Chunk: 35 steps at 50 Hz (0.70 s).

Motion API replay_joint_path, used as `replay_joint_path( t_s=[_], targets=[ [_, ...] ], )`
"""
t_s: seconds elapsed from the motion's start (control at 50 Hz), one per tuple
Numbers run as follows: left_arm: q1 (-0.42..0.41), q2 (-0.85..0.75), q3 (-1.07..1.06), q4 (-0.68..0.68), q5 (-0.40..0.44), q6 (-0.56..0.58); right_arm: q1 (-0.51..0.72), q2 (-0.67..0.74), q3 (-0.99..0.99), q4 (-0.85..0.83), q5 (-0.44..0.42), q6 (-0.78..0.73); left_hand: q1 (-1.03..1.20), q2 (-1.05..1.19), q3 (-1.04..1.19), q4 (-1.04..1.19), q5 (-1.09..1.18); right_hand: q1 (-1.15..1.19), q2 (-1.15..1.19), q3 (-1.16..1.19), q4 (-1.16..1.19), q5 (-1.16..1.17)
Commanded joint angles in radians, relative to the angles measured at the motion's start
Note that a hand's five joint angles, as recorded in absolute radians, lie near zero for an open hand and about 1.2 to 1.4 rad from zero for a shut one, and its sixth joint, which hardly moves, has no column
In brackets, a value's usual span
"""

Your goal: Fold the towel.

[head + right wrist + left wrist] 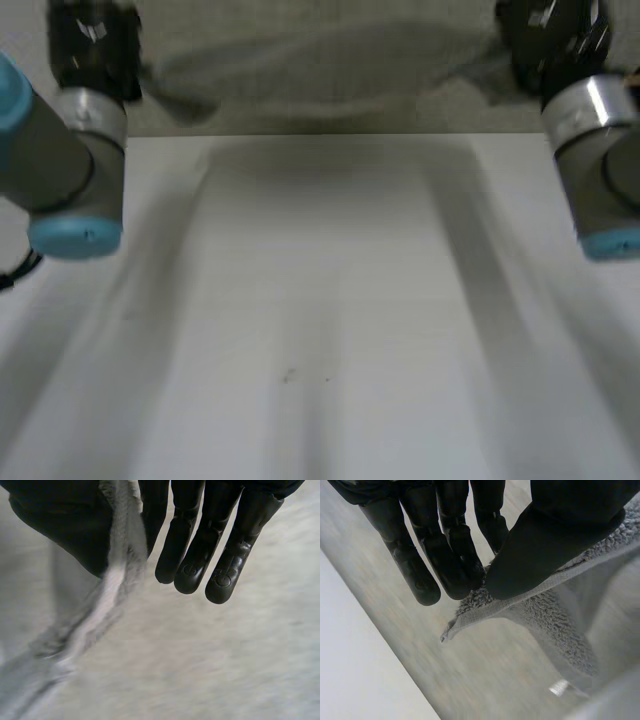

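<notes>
Between robot hands [445, 550] [195, 555], towel [320, 65], ends pinched

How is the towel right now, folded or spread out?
Spread out: the towel hangs stretched between the left hand and the right hand, each pinching one end against its thumb.

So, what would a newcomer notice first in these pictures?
The grey towel, stretched between the two hands at the far side of the white table. The left hand pinches one corner between thumb and fingers; the right hand pinches the other end the same way.
</notes>
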Motion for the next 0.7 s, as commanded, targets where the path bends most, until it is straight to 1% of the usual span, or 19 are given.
replay_joint_path(
  t_s=[0.02,0.1,0.24,0.28,0.3,0.32,0.34,0.36,0.38,0.4,0.44,0.46,0.48,0.5,0.52,0.54,0.56,0.6,0.7],
  targets=[
    [0.000,-0.090,-0.199,0.000,0.007,-0.007,-0.006,0.108,0.171,0.062,-0.037,0.048,0.207,0.179,0.180,0.177,0.189,0.424,0.219,0.210,0.202,0.229],
    [-0.001,-0.142,-0.299,-0.004,0.008,-0.004,-0.006,0.177,0.259,0.076,-0.036,0.048,0.207,0.179,0.180,0.177,0.189,0.424,0.219,0.210,0.202,0.229],
    [0.003,-0.104,-0.442,-0.052,0.002,0.007,-0.006,0.149,0.345,0.191,-0.031,0.040,0.207,0.179,0.180,0.177,0.189,0.424,0.219,0.210,0.202,0.229],
    [0.005,-0.005,-0.521,-0.142,-0.002,0.007,-0.006,0.077,0.368,0.326,-0.030,0.040,0.207,0.179,0.180,0.177,0.189,0.424,0.219,0.210,0.202,0.229],
    [0.005,-0.004,-0.521,-0.142,-0.002,0.007,-0.006,0.077,0.368,0.327,-0.030,0.040,0.207,0.179,0.180,0.177,0.189,0.424,0.219,0.210,0.202,0.229],
    [0.008,0.046,-0.556,-0.201,-0.007,0.006,-0.006,0.044,0.376,0.411,-0.030,0.040,0.207,0.179,0.180,0.177,0.189,0.424,0.219,0.210,0.202,0.229],
    [0.008,0.047,-0.557,-0.202,-0.007,0.006,-0.008,0.015,0.378,0.501,-0.030,0.039,0.207,0.179,0.180,0.177,0.189,0.424,0.219,0.210,0.202,0.229],
    [0.011,0.094,-0.585,-0.266,-0.007,0.006,-0.008,0.014,0.378,0.502,-0.030,0.039,0.207,0.179,0.180,0.177,0.189,0.424,0.219,0.210,0.202,0.229],
    [0.017,0.147,-0.615,-0.332,-0.007,0.006,-0.012,-0.012,0.378,0.596,-0.031,0.036,0.207,0.179,0.180,0.177,0.189,0.424,0.219,0.210,0.202,0.229],
    [0.017,0.148,-0.615,-0.332,-0.007,0.006,-0.012,-0.012,0.378,0.597,-0.031,0.036,0.207,0.179,0.180,0.177,0.189,0.424,0.219,0.210,0.202,0.229],
    [0.022,0.262,-0.658,-0.471,-0.005,0.009,-0.041,-0.061,0.375,0.776,-0.034,0.030,0.207,0.179,0.180,0.177,0.189,0.424,0.219,0.210,0.202,0.229],
    [0.022,0.263,-0.658,-0.472,-0.005,0.009,-0.041,-0.061,0.375,0.777,-0.034,0.030,0.207,0.179,0.180,0.177,0.189,0.424,0.219,0.210,0.202,0.229],
    [0.022,0.311,-0.671,-0.539,-0.005,0.016,-0.055,-0.097,0.373,0.857,-0.034,0.021,0.207,0.179,0.180,0.177,0.189,0.424,0.219,0.210,0.202,0.229],
    [0.022,0.312,-0.672,-0.540,-0.005,0.016,-0.064,-0.134,0.373,0.925,-0.036,0.001,0.207,0.179,0.180,0.177,0.189,0.424,0.219,0.210,0.202,0.229],
    [0.022,0.351,-0.676,-0.609,-0.004,0.032,-0.064,-0.135,0.373,0.925,-0.036,0.000,0.207,0.179,0.180,0.177,0.189,0.424,0.219,0.210,0.202,0.229],
    [0.022,0.384,-0.679,-0.675,0.001,0.058,-0.072,-0.165,0.375,0.979,-0.039,-0.028,0.207,0.179,0.180,0.177,0.189,0.424,0.219,0.210,0.202,0.229],
    [0.022,0.384,-0.679,-0.676,0.001,0.058,-0.072,-0.165,0.375,0.979,-0.039,-0.029,0.207,0.179,0.180,0.177,0.189,0.424,0.219,0.210,0.202,0.229],
    [0.022,0.413,-0.678,-0.760,0.002,0.120,-0.081,-0.202,0.376,1.028,-0.037,-0.084,0.207,0.179,0.180,0.177,0.189,0.424,0.219,0.210,0.202,0.229],
    [0.026,0.401,-0.644,-0.725,0.004,0.179,-0.081,-0.205,0.359,1.008,-0.037,-0.111,0.207,0.179,0.180,0.177,0.189,0.424,0.219,0.210,0.202,0.229]
  ],
)
